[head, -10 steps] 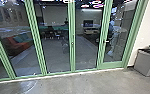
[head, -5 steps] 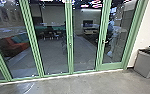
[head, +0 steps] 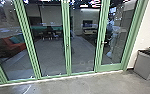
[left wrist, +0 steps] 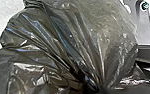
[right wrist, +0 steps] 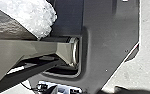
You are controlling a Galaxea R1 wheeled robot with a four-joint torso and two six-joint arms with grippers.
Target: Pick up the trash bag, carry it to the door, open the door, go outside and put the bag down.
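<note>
The dark, shiny trash bag (left wrist: 66,37) looms large in the left wrist view, its folds drawn together at the left gripper (left wrist: 91,87), which is shut on it. In the right wrist view a piece of shiny dark plastic (right wrist: 6,25) shows beside a crumpled whitish part. Ahead in the head view is the glass door (head: 116,37) in a green frame, with a lever handle (head: 104,42) on its left upright. The door is shut. How the right gripper stands cannot be made out.
More green-framed glass panels (head: 48,45) run to the left of the door. A grey bin (head: 146,63) stands by the white wall at the right. Concrete floor (head: 96,83) lies in front. Through the glass show a red couch (head: 17,47) and a blurry, pale person-like figure (head: 111,42).
The head camera has moved: the glass panels have slid to the left in its picture, most of all those at the left, while the bin has barely shifted. The door remains shut.
</note>
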